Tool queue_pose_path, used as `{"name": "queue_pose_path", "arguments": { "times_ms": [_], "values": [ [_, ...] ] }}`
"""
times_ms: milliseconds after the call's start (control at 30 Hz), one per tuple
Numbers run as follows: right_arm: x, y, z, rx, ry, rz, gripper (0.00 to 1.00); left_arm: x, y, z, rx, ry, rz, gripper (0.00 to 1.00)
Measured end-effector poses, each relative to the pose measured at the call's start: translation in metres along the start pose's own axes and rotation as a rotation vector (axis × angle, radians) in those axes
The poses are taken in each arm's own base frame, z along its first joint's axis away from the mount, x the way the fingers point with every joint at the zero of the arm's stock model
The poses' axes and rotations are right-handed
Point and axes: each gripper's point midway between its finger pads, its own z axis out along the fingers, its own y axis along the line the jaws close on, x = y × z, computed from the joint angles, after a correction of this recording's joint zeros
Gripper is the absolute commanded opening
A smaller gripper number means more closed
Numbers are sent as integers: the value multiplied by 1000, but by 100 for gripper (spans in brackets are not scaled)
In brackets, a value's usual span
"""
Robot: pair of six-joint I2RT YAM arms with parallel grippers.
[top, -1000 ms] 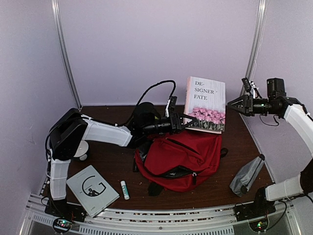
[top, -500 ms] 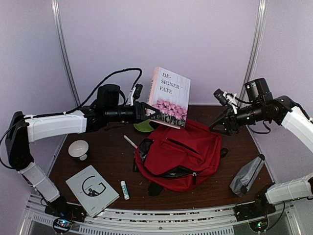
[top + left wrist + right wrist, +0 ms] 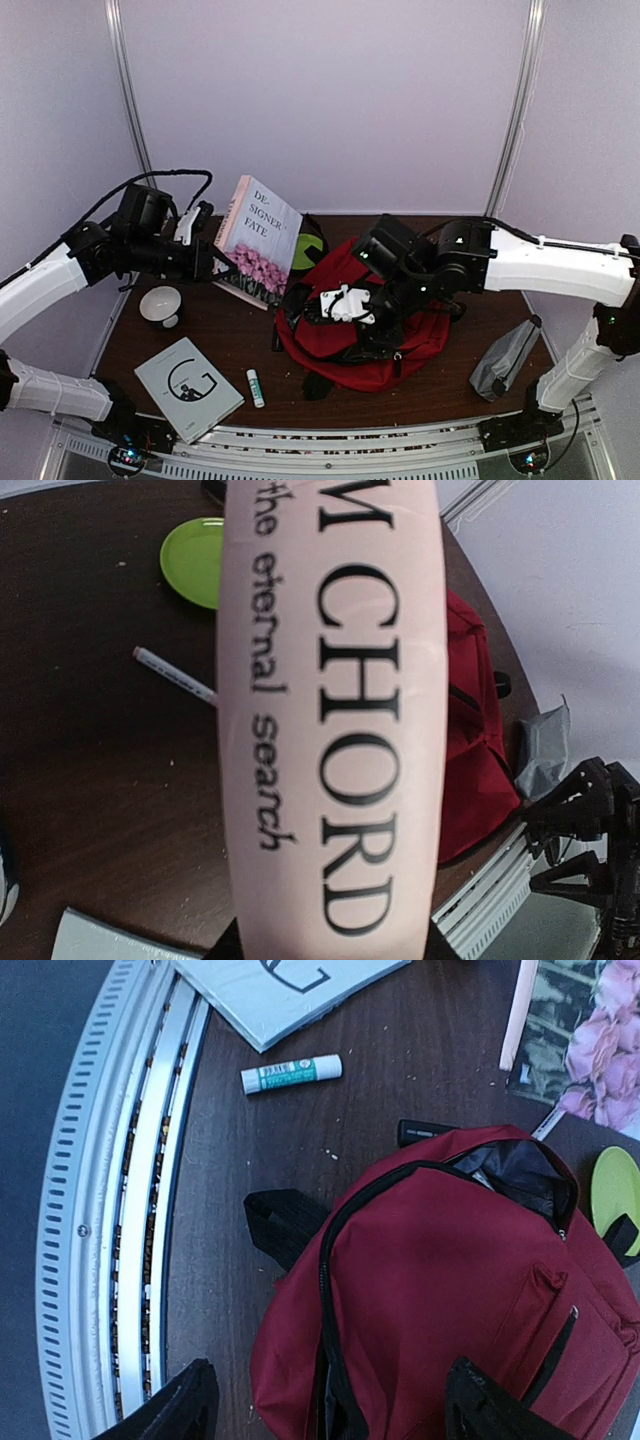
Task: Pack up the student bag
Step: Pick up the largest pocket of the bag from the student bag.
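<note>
red backpack (image 3: 415, 350) lies flat mid counter, a bit right of ctr, black straps poking out on its near side. main zip is undone at the bag's left end, w/ grey lining showing inside. right gripper (image 3: 345, 303) hangs just above the bag's near-middle part, its arm reaching across the bag from the right. its fingers are spread wide w/ nothing btwn them, and the wrist cam looks straight down on red fabric.

left gripper (image 3: 208, 265) is clamped on a book (image 3: 258, 238) by its spine side, holding it up tilted over the far-left part of the counter, flower cover toward the top cam. can't tell if its low corner touches the counter.

green plate (image 3: 312, 246) sits behind the book near the far edge, partly hidden. pen (image 3: 175, 675) lies near the plate. white bowl (image 3: 160, 303) is near the left edge. grey booklet (image 3: 188, 388) is at the near-left corner, w/ a glue stick (image 3: 256, 387) just beside it on the right, apart from the bag. grey pouch (image 3: 505, 357) is near the right edge, apart from the bag.
</note>
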Motion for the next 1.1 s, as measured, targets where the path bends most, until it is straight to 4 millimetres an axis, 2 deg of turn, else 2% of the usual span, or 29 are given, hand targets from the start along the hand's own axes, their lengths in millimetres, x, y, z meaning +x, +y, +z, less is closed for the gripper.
{"name": "queue_pose_path", "arguments": {
  "times_ms": [200, 300, 467, 567, 667, 733, 833, 900, 967, 1100],
  "values": [
    [-13, 4, 46, -11, 92, -68, 80, 27, 15, -37, -75, 33, -8, 35],
    [-13, 1, 62, 3, 132, -71, 79, 38, 22, -47, -101, 47, -18, 35],
    [10, -7, 92, 42, 256, -51, 71, 55, 31, -51, -131, 100, -37, 35],
    [22, -14, 101, 81, 312, -33, 56, 58, 31, -51, -129, 109, -40, 35],
    [28, -28, 100, 149, 339, -2, 24, 60, 30, -49, -119, 122, -43, 35],
    [30, -35, 99, 174, 346, 15, 12, 63, 30, -46, -113, 139, -47, 35],
    [36, -48, 92, 189, 335, 76, 5, 69, 28, -43, -89, 166, -48, 34],
    [42, -60, 75, 199, 302, 135, 1, 73, 22, -41, -49, 186, -47, 34],
    [48, -76, 46, 226, 252, 204, 0, 79, 12, -38, 21, 216, -43, 32],
    [57, -116, -34, 329, 111, 356, 0, 84, 0, -34, 104, 256, -42, 31]
  ]
}}
